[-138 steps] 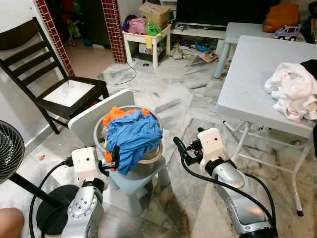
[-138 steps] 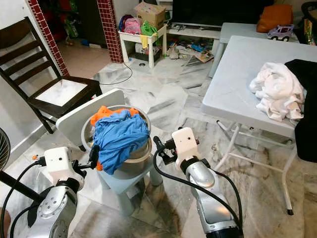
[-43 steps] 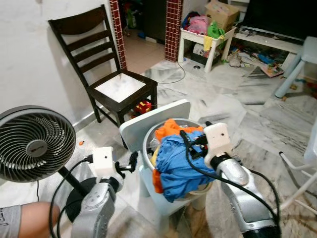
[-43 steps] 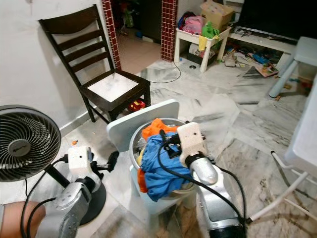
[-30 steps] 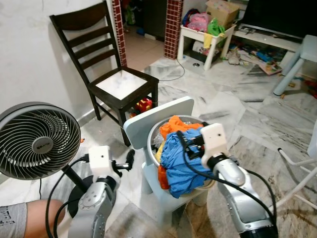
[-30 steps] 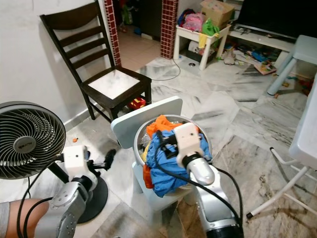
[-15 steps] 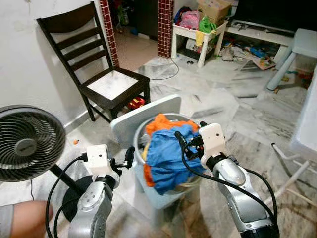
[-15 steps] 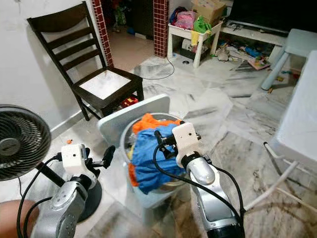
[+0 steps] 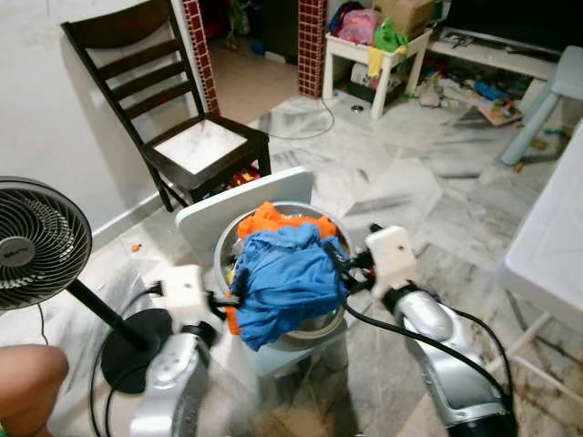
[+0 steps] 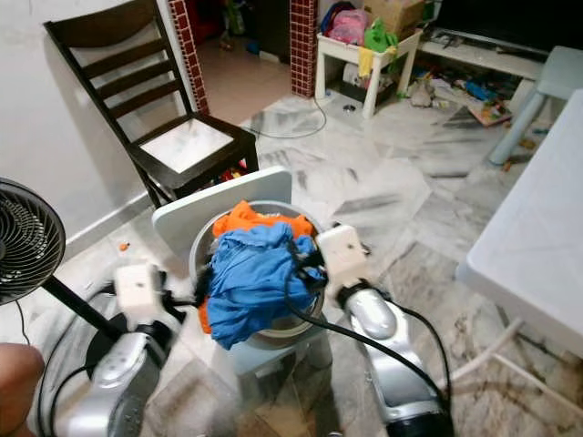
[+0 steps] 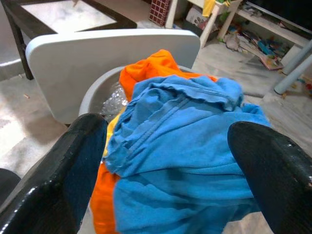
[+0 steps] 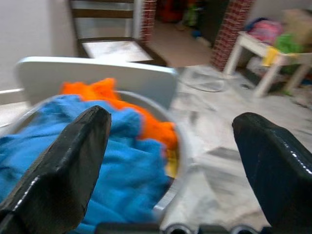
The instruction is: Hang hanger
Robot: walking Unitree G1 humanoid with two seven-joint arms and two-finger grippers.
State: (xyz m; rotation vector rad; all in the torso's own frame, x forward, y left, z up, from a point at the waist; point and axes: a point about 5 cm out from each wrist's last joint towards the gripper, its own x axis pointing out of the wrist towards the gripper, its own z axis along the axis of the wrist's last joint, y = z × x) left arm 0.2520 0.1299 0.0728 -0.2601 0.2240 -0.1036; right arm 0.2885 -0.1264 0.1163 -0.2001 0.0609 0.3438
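Both grippers closer to basket [image 9: 310, 328], left gripper [image 11: 165, 161] spread, right gripper [image 12: 170, 161] spread

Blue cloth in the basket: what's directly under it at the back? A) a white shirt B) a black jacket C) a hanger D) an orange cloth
D. The blue cloth lies heaped on top of the basket, and an orange cloth pokes out from beneath it at the back, toward the white seat back.

Soft, matt blue cloth [image 9: 287, 278] fills a smooth grey basin [image 9: 314, 328]; the marble floor [image 9: 401, 182] shines glossy.
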